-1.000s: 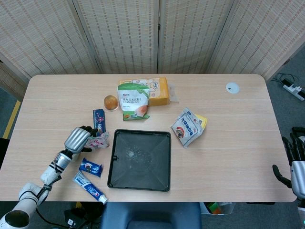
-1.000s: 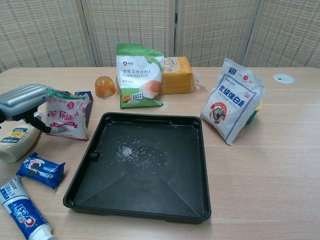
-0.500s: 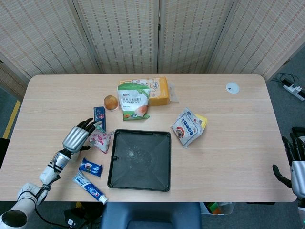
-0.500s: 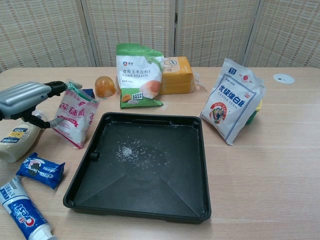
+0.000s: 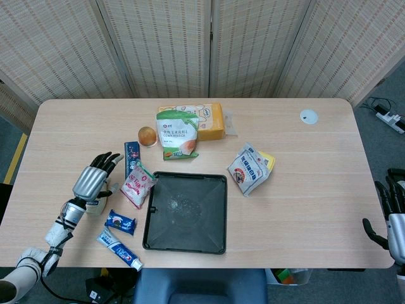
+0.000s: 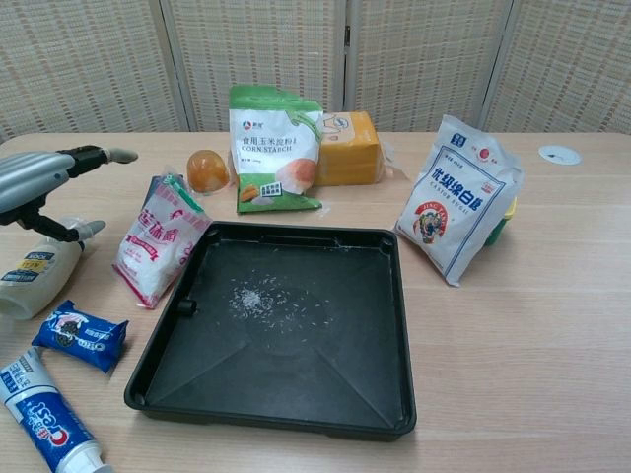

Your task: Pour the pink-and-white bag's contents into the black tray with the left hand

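- Left hand (image 5: 90,181) has let go of pink-and-white bag (image 5: 138,186); bag now leans on black tray (image 5: 212,239) left rim.
- Fingers spread, holding nothing.
- Right hand (image 5: 393,218): fingers apart, empty.

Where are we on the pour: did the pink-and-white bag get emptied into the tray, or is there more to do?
Done: white grains lie scattered in the black tray, so some pouring looks complete. The pink-and-white bag leans against the tray's left rim, apart from the hand. In hand: nothing; the left robot hand is open beside the bag. Left: the bag looks partly full, so possibly another pour; I cannot tell how much remains.
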Action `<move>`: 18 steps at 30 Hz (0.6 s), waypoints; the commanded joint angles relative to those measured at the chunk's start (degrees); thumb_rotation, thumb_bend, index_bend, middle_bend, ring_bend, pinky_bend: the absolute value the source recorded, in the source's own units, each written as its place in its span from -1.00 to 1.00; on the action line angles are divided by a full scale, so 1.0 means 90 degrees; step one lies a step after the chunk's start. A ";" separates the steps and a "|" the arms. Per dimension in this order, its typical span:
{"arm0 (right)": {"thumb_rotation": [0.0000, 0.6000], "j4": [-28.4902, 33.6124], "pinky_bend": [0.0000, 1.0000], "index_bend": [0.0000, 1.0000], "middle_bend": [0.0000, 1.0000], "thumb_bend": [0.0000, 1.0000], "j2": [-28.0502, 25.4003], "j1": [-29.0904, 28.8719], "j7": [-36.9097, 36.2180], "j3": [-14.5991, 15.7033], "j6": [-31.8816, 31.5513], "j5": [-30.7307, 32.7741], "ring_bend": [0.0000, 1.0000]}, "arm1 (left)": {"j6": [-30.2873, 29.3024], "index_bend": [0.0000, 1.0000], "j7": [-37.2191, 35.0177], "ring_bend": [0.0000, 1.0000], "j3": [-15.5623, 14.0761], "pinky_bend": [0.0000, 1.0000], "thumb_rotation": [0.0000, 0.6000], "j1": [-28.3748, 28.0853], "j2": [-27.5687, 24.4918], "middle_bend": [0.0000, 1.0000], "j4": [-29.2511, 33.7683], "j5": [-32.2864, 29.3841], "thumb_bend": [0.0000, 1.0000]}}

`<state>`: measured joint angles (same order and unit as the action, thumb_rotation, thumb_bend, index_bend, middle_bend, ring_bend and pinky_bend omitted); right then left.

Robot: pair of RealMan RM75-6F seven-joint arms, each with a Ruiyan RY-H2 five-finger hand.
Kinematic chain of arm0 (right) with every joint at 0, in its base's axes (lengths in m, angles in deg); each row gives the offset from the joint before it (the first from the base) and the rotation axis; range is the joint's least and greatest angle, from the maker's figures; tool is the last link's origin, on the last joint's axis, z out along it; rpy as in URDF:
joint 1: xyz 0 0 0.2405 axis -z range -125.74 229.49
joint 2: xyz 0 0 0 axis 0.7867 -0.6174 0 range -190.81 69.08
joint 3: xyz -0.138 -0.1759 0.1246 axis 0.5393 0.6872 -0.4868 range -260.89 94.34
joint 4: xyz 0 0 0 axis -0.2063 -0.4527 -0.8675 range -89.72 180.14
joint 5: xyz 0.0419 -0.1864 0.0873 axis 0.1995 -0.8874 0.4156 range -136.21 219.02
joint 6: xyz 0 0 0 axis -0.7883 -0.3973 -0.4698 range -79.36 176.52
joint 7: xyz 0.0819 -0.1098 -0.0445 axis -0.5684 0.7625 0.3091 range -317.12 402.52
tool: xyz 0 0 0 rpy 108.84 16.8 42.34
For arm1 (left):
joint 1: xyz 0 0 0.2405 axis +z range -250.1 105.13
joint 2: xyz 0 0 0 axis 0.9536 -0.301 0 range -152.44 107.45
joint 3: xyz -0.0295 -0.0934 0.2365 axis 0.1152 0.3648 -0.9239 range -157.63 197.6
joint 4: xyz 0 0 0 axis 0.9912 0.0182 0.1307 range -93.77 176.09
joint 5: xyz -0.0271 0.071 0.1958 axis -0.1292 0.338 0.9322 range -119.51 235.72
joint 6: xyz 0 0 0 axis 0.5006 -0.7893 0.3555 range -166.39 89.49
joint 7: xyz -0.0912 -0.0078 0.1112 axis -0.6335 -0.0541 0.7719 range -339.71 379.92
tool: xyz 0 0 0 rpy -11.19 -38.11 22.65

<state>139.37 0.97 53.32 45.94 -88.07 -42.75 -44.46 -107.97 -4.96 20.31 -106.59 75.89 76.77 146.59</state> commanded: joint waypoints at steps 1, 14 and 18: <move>1.00 -0.0004 -1.00 -1.00 -1.00 -0.27 -0.0053 -0.0047 -0.0126 0.0007 0.0078 -0.0034 -0.92 | -0.0068 -0.99 0.0842 -0.89 0.0475 -0.70 1.00 0.0239 -0.0733 -0.79 0.1420 -0.0597 -0.12; 1.00 -0.0267 -1.00 -1.00 -1.00 -0.27 -0.0030 -0.0335 -0.0850 0.0030 0.0408 -0.0267 -0.91 | -0.0867 -0.82 0.3677 -0.83 0.0862 -0.70 1.00 0.1353 -0.2363 -0.73 0.5247 -0.1988 -0.05; 1.00 -0.0392 -1.00 -1.00 -1.00 -0.27 0.0022 -0.0416 -0.0989 -0.0002 0.0403 -0.0343 -0.89 | -0.1256 -0.81 0.4030 -0.82 0.0759 -0.73 1.00 0.1714 -0.2610 -0.72 0.5789 -0.2073 -0.04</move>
<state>136.26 0.92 49.92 37.31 -87.96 -39.18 -47.24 -116.95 29.38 27.31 -93.46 54.44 126.33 129.28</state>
